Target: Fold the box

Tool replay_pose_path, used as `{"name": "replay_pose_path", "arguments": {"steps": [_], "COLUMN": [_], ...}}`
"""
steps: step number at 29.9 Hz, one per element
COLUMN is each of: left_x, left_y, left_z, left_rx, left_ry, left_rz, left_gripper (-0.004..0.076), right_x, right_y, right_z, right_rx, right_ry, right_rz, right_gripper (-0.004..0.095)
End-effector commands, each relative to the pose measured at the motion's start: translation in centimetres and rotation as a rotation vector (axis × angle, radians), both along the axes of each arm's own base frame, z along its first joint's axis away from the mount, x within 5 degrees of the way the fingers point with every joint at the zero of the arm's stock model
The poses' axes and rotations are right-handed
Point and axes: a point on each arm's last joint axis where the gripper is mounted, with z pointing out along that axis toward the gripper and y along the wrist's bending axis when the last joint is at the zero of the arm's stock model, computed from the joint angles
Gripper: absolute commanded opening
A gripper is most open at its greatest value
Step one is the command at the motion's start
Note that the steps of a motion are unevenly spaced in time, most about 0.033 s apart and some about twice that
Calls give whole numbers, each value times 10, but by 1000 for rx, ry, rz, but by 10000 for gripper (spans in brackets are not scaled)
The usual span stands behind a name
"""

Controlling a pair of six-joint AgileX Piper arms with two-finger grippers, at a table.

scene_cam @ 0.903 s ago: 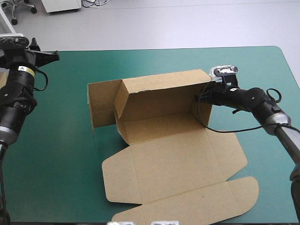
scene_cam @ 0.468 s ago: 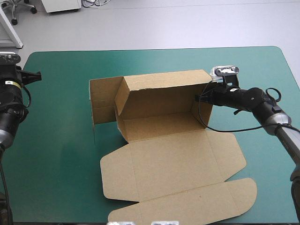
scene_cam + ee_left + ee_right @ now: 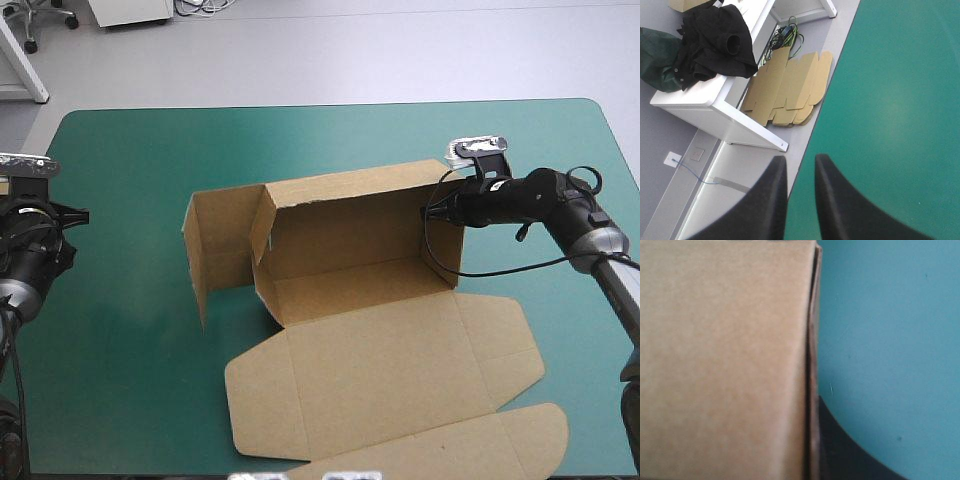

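Left gripper [image 3: 799, 160] over teal-green table [image 3: 130, 180] left edge, well clear, fingers narrowly parted | brown cardboard box [image 3: 380, 300] long axis left-right, lid flat nearward | right gripper [image 3: 441, 208] clamps right wall

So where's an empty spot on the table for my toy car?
The far strip behind the box is bare, and the wide left side between the box and left end effector. The near right is crowded by the flat lid.
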Motion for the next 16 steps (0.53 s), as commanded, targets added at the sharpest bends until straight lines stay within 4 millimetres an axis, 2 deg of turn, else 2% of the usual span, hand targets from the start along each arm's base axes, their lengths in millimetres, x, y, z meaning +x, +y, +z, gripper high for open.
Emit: {"name": "replay_pose_path", "arguments": {"steps": [1, 6, 10, 14, 16], "left_x": [-4, -8, -14, -20, -23], "left_y": [-1, 0, 1, 5, 5], "left_z": [18, 11, -4, -19, -22], "left_rx": [33, 11, 24, 46, 18], "left_ry": [-30, 61, 258, 450, 482], "left_rz": [-17, 3, 3, 40, 63], "left_gripper": [120, 98, 66, 46, 46], "right_x": [-4, -6, -4, 5, 11], "right_y": [-4, -14, -22, -24, -23], "right_z": [38, 60, 78, 78, 74], "right_rx": [-3, -62, -67, -116, -127], "right_ry": [-43, -26, -34, 57, 119], "right_rz": [-13, -28, -46, -30, -12], "right_gripper": [-17, -17, -17, -17, -17]}}
